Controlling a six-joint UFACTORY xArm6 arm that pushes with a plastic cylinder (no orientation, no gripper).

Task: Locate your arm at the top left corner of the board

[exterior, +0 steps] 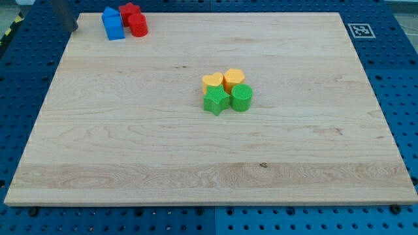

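Dark and blurred, my tip [74,29] seems to rest at the pale wooden board's [196,150] top-left corner; no jaws show.

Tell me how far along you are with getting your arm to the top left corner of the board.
Nearly done, I think. My tip sits at the board's top left corner, left of the blue block and two red blocks. The rod is blurred, so contact is unclear. Nothing obvious is left; the yellow and green cluster lies mid-board.

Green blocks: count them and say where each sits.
2. The green star and green cylinder sit side by side mid-board, star toward the view's left, just below two yellow blocks. None seems hidden.
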